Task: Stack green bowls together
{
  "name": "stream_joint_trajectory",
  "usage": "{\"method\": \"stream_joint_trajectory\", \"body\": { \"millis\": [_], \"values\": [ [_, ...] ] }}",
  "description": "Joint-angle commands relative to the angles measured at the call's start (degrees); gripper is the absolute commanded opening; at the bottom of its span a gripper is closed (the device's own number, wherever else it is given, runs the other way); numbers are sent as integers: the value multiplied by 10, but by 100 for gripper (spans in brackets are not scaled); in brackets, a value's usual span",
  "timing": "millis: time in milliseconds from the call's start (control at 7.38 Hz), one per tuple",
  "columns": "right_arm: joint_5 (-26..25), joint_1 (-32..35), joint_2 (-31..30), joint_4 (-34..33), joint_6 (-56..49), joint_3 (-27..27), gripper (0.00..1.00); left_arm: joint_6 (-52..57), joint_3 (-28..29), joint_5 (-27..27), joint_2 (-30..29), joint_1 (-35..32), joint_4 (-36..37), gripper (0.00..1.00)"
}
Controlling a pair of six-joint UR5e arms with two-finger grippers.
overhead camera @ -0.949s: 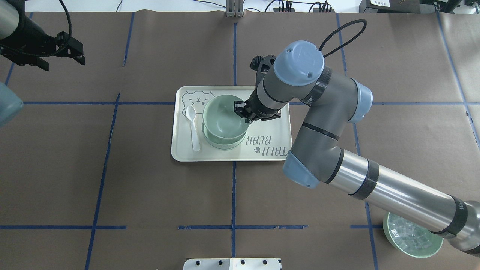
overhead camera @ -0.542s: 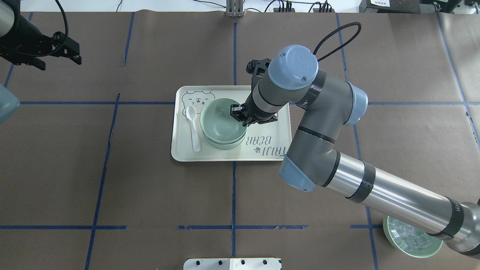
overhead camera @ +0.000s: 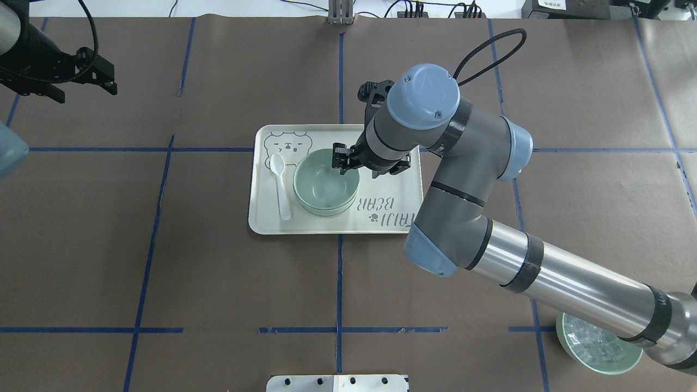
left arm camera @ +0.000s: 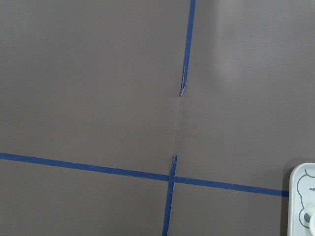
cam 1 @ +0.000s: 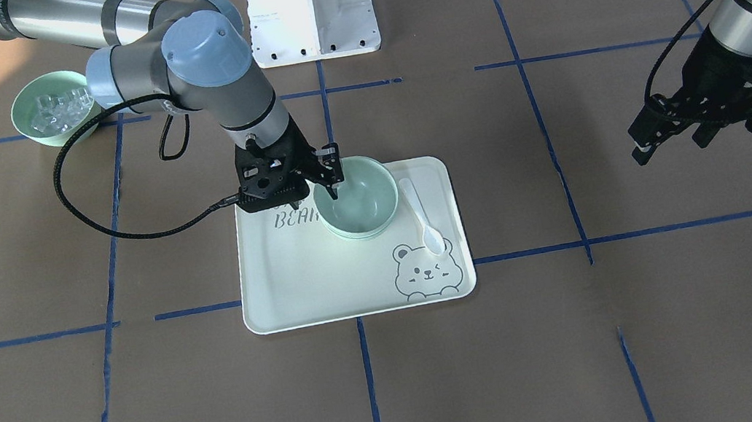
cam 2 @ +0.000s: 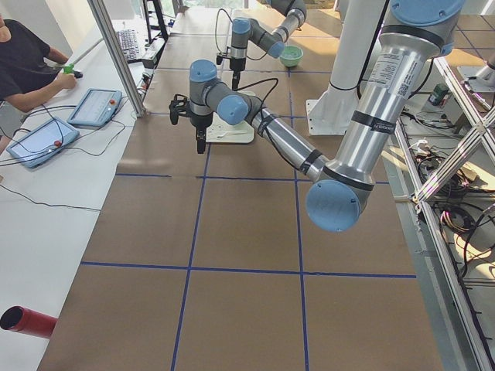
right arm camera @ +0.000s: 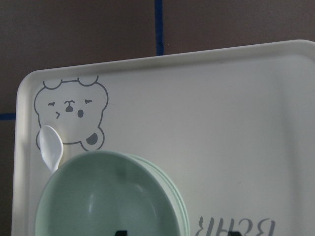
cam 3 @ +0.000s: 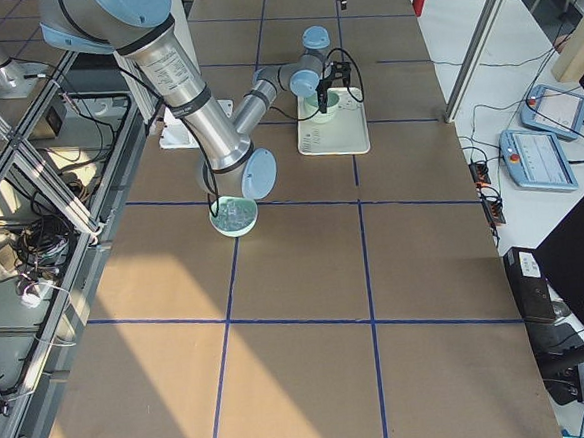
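The pale mint-green bowls [overhead camera: 324,188] sit nested in one stack on the bear-print tray [overhead camera: 381,218], also shown in the front view [cam 1: 360,206] and the right wrist view [right arm camera: 98,201], where layered rims show at the stack's right side. My right gripper [overhead camera: 344,163] hangs over the stack's right rim [cam 1: 327,177], jaws apart, one finger inside the top bowl and one outside. My left gripper [overhead camera: 87,91] is open and empty, high over the far left of the table [cam 1: 668,144].
A white spoon [overhead camera: 281,185] lies on the tray just left of the stack. A green bowl of clear cubes [overhead camera: 596,348] stands near the front right, partly under my right arm. Blue tape lines cross the brown table cover.
My right gripper held the top bowl on the stack, then its jaws spread and it shifted slightly toward the far rim. The left gripper barely moved.
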Motion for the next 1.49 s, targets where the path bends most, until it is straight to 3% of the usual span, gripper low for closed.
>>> {"method": "stream_joint_trajectory", "body": {
  "millis": [0,271,407,678,1085,1356],
  "values": [
    [21,35,-30,-61,-24,44,100,2,-1,0,8,-1,2,100],
    [22,69,-109,-161,-156,158,100,71,-4,-1,39,-18,4,100],
    [35,94,-162,-167,-223,193,100,117,-2,-1,56,-35,4,100],
    [91,173,-251,-160,-342,212,100,245,12,-40,86,-91,21,100],
    [185,331,-380,-161,-615,196,100,476,75,-41,123,-192,58,100],
    [242,431,-410,-161,-782,119,100,535,120,-43,139,-228,56,100]
  ]
}}
